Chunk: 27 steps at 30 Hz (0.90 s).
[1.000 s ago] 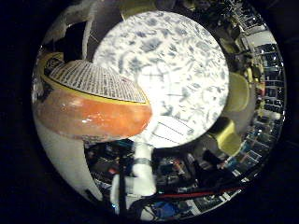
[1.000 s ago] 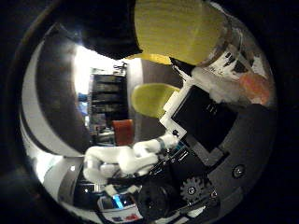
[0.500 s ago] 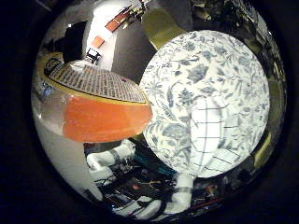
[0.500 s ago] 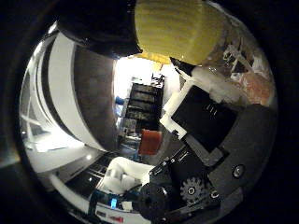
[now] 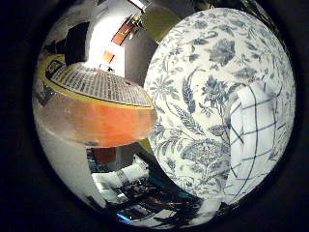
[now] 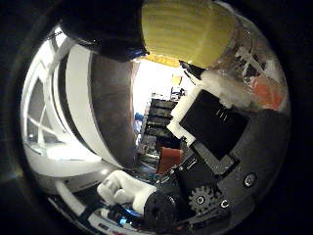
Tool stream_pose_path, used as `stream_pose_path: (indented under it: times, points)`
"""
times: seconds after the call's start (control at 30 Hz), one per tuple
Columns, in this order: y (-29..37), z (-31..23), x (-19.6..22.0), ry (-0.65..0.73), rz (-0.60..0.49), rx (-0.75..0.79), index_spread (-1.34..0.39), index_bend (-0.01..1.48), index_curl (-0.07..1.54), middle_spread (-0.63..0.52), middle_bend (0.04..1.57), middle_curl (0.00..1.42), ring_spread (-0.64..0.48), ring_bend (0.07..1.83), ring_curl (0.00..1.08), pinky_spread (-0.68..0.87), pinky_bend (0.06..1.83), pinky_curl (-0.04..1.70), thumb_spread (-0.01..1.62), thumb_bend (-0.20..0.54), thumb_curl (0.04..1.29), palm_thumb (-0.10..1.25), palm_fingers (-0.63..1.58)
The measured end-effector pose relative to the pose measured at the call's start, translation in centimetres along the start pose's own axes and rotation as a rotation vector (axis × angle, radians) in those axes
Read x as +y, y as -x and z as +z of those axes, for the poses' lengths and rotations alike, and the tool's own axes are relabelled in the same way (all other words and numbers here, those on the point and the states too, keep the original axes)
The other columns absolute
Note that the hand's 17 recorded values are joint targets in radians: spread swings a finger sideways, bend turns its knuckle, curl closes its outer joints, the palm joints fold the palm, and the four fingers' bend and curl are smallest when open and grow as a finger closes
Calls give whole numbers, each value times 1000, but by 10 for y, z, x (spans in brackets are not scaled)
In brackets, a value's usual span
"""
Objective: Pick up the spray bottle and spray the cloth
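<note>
The spray bottle (image 5: 97,116) fills the near side of the right little finger side palm view: a clear body with orange liquid and a printed label, held close against my palm. Its yellow spray head (image 6: 186,29) shows in the right thumb side palm view, with the orange liquid beside it. My right hand (image 6: 220,127), of black and white parts, is curled round the bottle. A white cloth with a dark grid pattern (image 5: 253,135) lies on a round table covered with a blue-and-white floral tablecloth (image 5: 208,77), just beyond the bottle.
White arm parts (image 5: 121,179) show below the bottle. Beyond the table is a room with a bright doorway (image 6: 161,78), shelves and a curved white wall (image 6: 78,108).
The camera has swung and come nearer the table: the floral tablecloth and grid cloth now fill far more of the little finger side view. The bottle stays held in the hand.
</note>
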<state>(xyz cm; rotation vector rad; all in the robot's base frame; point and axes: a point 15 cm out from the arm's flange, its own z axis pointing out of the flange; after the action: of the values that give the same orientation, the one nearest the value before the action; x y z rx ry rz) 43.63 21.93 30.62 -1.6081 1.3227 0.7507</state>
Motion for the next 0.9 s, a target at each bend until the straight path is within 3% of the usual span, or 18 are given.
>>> stream_pose_path:
  times: [0.63, 0.9]
  points:
    - [-69, 35, 19, 65, 26, 37, -185, 1200, 714, -72, 1410, 614, -212, 1342, 769, -213, 1060, 1269, 945, -17, 695, 1074, 1150]
    - [-85, 44, 30, 101, 27, 22, -189, 1140, 706, -72, 1366, 602, -204, 1316, 740, -237, 1034, 1184, 904, -29, 687, 1007, 1152]
